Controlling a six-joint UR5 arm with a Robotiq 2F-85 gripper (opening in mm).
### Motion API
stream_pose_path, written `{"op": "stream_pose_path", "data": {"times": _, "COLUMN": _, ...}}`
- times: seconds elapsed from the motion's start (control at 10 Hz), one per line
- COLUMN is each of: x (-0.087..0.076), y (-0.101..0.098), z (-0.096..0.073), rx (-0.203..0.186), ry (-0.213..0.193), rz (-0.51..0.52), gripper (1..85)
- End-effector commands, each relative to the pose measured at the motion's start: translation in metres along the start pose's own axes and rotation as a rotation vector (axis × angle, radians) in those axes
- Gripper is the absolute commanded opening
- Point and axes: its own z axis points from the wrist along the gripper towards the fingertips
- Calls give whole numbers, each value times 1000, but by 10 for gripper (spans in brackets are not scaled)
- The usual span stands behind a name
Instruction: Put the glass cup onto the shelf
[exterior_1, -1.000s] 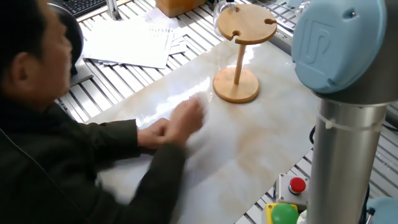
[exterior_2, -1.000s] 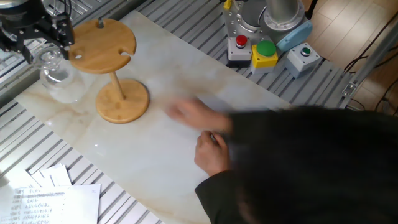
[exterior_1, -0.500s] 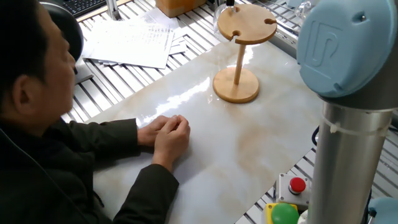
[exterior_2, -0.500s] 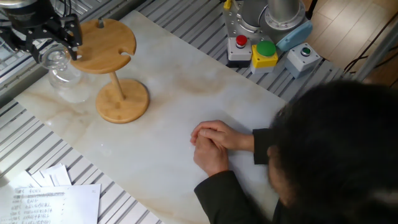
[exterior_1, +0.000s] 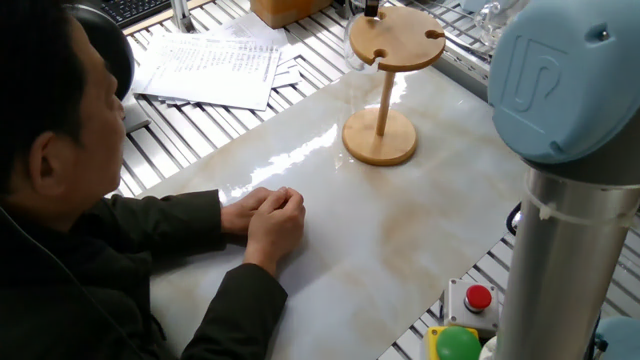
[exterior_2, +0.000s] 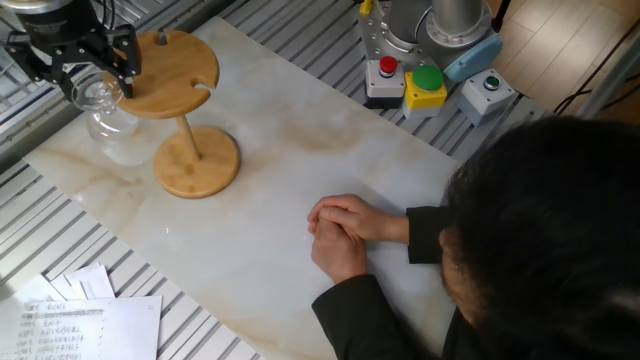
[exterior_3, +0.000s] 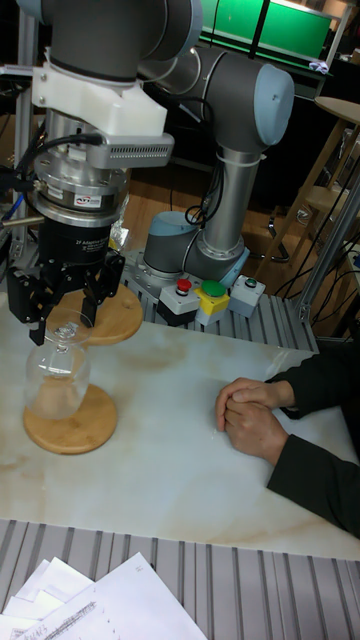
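The glass cup (exterior_3: 57, 385) hangs upside down, clear bowl below and round foot up, and my gripper (exterior_3: 63, 322) is shut on that foot. It is in the air beside the shelf's round top disc (exterior_3: 112, 316), in front of the post, with the wooden base (exterior_3: 85, 425) under it. In the other fixed view the gripper (exterior_2: 92, 82) and cup (exterior_2: 108, 132) sit just left of the notched disc (exterior_2: 168, 70). In one fixed view the shelf (exterior_1: 394, 38) stands at the far end; the cup (exterior_1: 352, 48) is a faint shape at its left rim.
A person sits at the table with clasped hands (exterior_2: 340, 232) on the marble top (exterior_2: 300, 140). Papers (exterior_1: 210, 62) lie beside the slab on the metal rails. The arm's base and button boxes (exterior_2: 425, 85) stand at the far edge, the arm column (exterior_1: 565, 210) close by.
The gripper has carried the cup sideways toward the shelf's disc. The person's hand, sweeping the table a second ago, now rests clasped and still.
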Motion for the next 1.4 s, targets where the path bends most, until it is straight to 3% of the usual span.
{"op": "stream_pose_path", "data": {"times": 0.0, "x": 4, "y": 2, "z": -2, "rx": -2, "ry": -5, "rz": 10, "gripper": 10}}
{"op": "stream_pose_path", "data": {"times": 0.6, "x": 1, "y": 12, "z": 2, "rx": -3, "ry": -8, "rz": 58, "gripper": 10}}
{"op": "stream_pose_path", "data": {"times": 1.3, "x": 9, "y": 17, "z": -4, "rx": 1, "ry": 5, "rz": 107, "gripper": 10}}
